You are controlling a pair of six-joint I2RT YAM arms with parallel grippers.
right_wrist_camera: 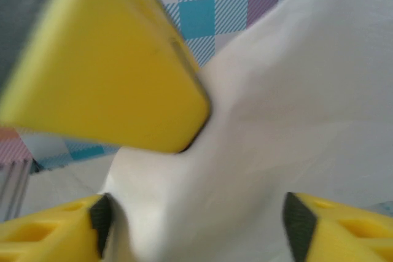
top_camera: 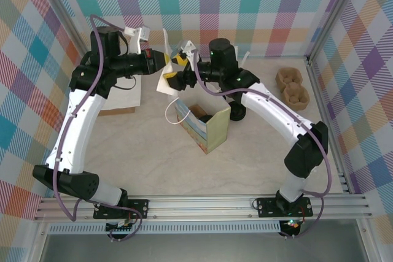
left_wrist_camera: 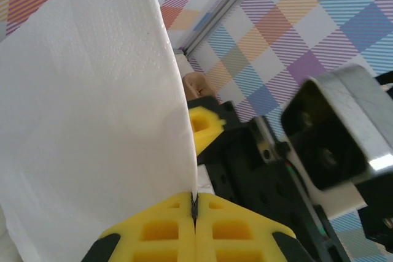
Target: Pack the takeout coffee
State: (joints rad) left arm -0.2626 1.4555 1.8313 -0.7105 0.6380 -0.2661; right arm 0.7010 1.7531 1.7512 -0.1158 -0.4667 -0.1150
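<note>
The takeout coffee is beside the bag, partly hidden by my right arm. A white paper napkin (top_camera: 167, 81) hangs in the air behind the bag, and it takes up the left half of the left wrist view (left_wrist_camera: 92, 121). My left gripper (top_camera: 168, 61) (left_wrist_camera: 194, 204) is shut on the napkin's edge. My right gripper (top_camera: 178, 78) (right_wrist_camera: 196, 222) faces it from the right, open, its fingers on either side of the napkin (right_wrist_camera: 276, 121) with room to spare. One yellow finger (right_wrist_camera: 110, 72) of the left gripper shows large at the upper left of the right wrist view.
An open paper bag (top_camera: 206, 124) with a coloured print and a white handle stands mid-table, just in front of both grippers. A brown pulp two-cup tray lies at the right by the wall. A pale flat stack (top_camera: 116, 104) lies under the left arm.
</note>
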